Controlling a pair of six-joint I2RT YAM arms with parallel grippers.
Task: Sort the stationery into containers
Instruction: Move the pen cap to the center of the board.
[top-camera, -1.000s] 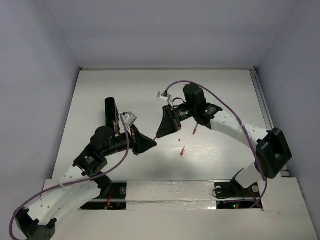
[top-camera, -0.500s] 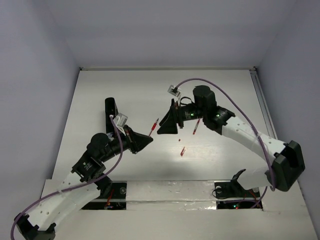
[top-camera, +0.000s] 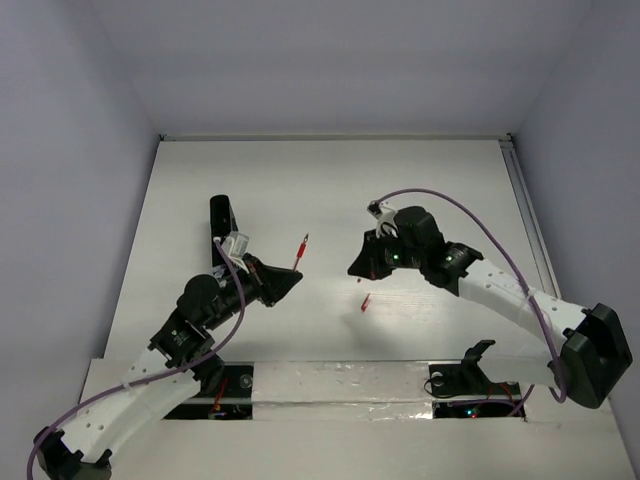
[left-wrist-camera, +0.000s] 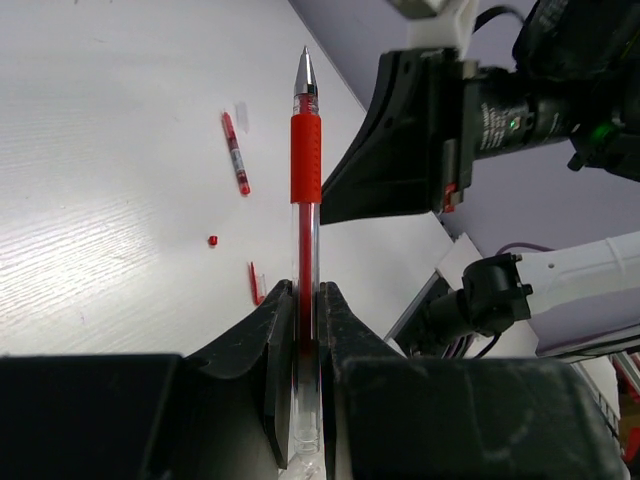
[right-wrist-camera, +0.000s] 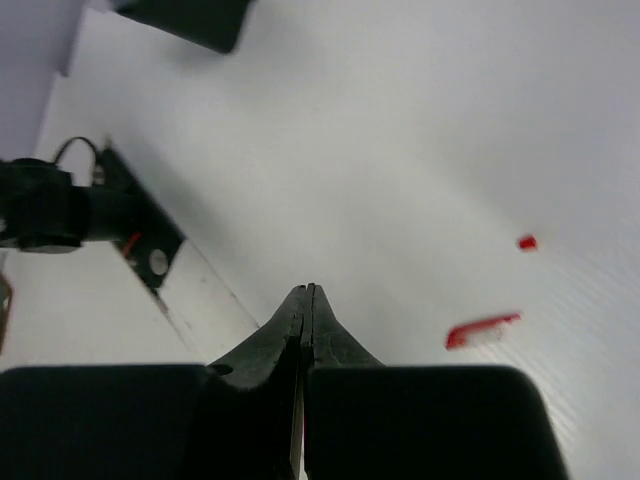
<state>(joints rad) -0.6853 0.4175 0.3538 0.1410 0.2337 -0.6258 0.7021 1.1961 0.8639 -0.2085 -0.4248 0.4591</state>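
Note:
My left gripper (top-camera: 293, 279) is shut on a red-and-white pen (top-camera: 300, 250), which sticks up and away from the fingertips; in the left wrist view the pen (left-wrist-camera: 306, 170) stands between the jaws (left-wrist-camera: 303, 292). The long black box (top-camera: 222, 225) lies just left of and behind that gripper. My right gripper (top-camera: 354, 268) is shut and empty, hovering to the right of the pen, and it also shows in its own view (right-wrist-camera: 307, 291). On the table lie a short red-and-white piece (top-camera: 366, 303), a tiny red piece (left-wrist-camera: 212, 241) and another red pen (left-wrist-camera: 235, 166).
The white table's near edge with the arm bases and cables runs along the bottom (top-camera: 340, 385). A rail runs down the table's right side (top-camera: 522, 190). The right arm's forearm (top-camera: 500, 290) stretches low over the right half.
The pen has passed from my right gripper to my left. The right gripper has let go, shut, and drawn back to the right; the left holds the pen, tip up.

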